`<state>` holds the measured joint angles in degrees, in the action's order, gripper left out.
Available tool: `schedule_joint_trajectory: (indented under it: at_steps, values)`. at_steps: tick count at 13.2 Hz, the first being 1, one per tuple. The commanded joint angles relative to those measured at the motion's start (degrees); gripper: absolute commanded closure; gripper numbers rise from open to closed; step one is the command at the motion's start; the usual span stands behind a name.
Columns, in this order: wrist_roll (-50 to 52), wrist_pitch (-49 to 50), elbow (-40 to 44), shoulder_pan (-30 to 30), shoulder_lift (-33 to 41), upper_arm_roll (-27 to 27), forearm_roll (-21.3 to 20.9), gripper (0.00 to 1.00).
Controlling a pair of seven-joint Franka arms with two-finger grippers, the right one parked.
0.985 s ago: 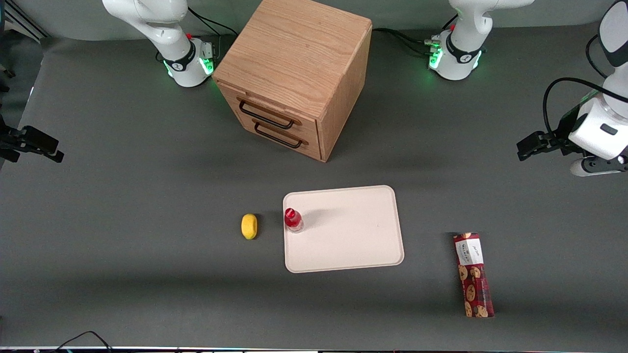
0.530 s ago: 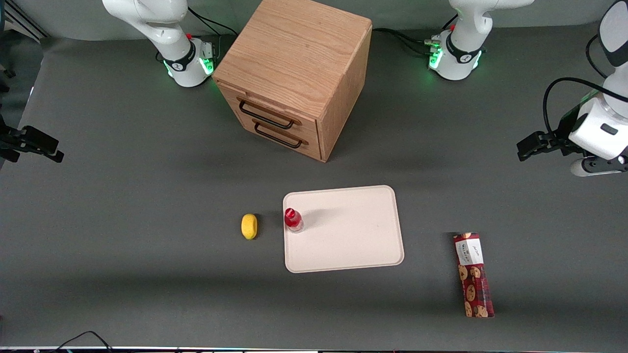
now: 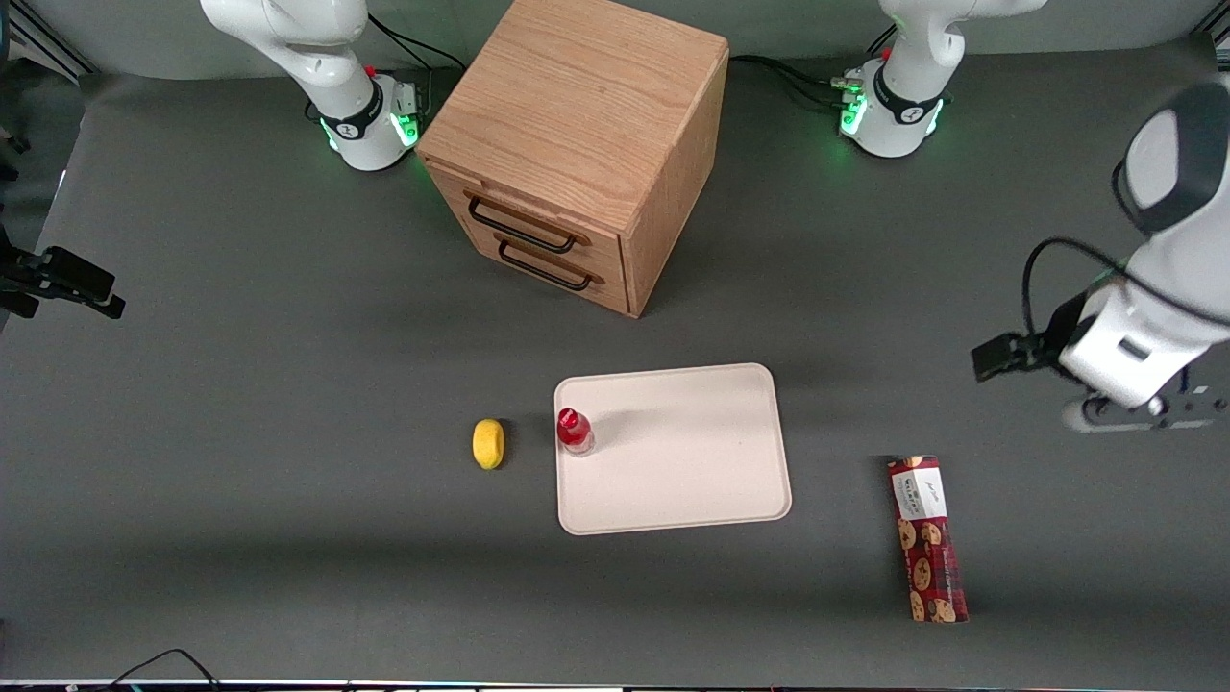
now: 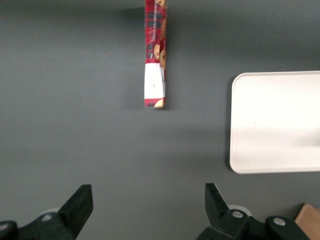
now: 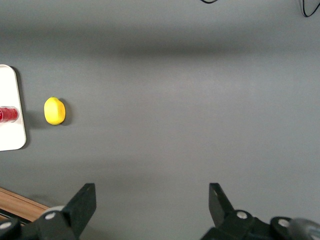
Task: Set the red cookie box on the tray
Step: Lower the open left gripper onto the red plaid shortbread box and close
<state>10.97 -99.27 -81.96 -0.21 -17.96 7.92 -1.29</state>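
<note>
Our gripper (image 4: 145,210), jaws wide, hangs to one side of the red cookie box (image 3: 927,538); an off-center grasp risks swinging it past the tray (image 3: 692,481).

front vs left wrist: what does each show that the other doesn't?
Front only: cabinet handles, lemon, red-capped bottle standing on the tray, and the cookie box's whole length. Left wrist only: the gripper seen from close up, open, over bare table, apart from the box. Both: the box's labelled end and the tray, front showing it whole.
</note>
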Motion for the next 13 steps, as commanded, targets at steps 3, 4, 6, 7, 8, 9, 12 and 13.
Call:
schedule_joint_trajectory:
  at_steps: [3,4,6,7,8,9,12,13]
  values:
    - [-0.6,-9.3,5.0,-0.8,-11.0,-0.2,-2.7,0.00]
    - [-0.5,-11.1,5.0,-1.0,-12.5,-0.1,-3.1,0.00]
    - [-0.4,-13.8,5.0,-1.0,-15.8,-0.2,-3.6,0.00]
    - [-0.5,-14.8,5.0,-1.1,-17.4,-0.2,-4.2,0.00]
    - [-0.7,-16.7,5.0,-1.0,-19.1,-0.2,-5.4,0.00]
    - [-0.8,-19.5,5.0,-1.0,-20.8,-0.2,-5.9,0.00]
    - [-1.7,-23.8,4.9,-1.0,-24.5,-0.2,-6.1,0.00]
    - [-4.0,-25.9,5.0,-1.0,-25.6,-0.2,-5.9,0.00]
